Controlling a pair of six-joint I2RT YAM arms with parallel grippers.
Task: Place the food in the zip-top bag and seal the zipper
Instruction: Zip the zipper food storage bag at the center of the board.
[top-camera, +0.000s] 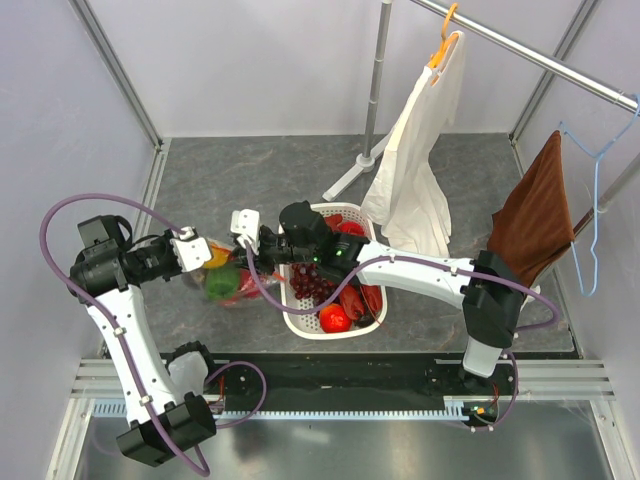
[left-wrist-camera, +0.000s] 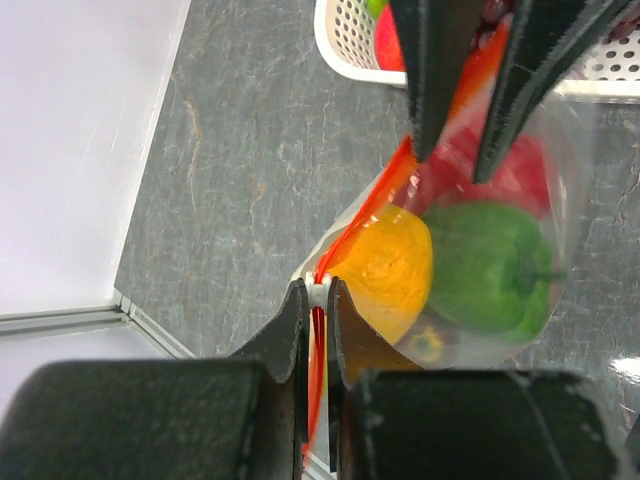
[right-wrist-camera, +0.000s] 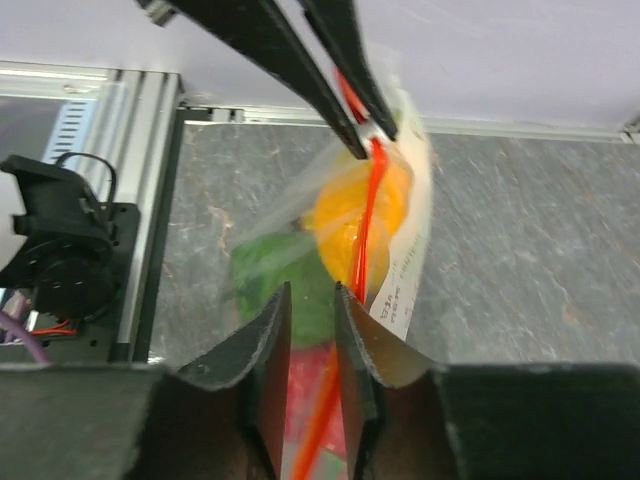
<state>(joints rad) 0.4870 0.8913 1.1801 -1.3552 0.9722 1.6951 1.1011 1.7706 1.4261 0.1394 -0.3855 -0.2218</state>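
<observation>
The clear zip-top bag (top-camera: 226, 281) hangs between my two grippers, left of the basket. Inside it are a yellow piece (left-wrist-camera: 385, 270), a green pepper (left-wrist-camera: 490, 265) and a red fruit (left-wrist-camera: 525, 170). My left gripper (left-wrist-camera: 317, 290) is shut on the end of the orange-red zipper (left-wrist-camera: 370, 215), at its white slider. My right gripper (right-wrist-camera: 311, 290) straddles the zipper (right-wrist-camera: 368, 210) further along. Its jaws are narrow but still apart, with the strip running close to the right-hand finger. More food, a red fruit (top-camera: 335, 318) and grapes (top-camera: 312, 285), lies in the basket.
The white slotted basket (top-camera: 368, 326) stands just right of the bag, under the right arm. Behind it a rack stand (top-camera: 350, 175) carries a white cloth (top-camera: 420, 180) and a brown cloth (top-camera: 535, 215). An aluminium rail (top-camera: 330, 390) runs along the near edge.
</observation>
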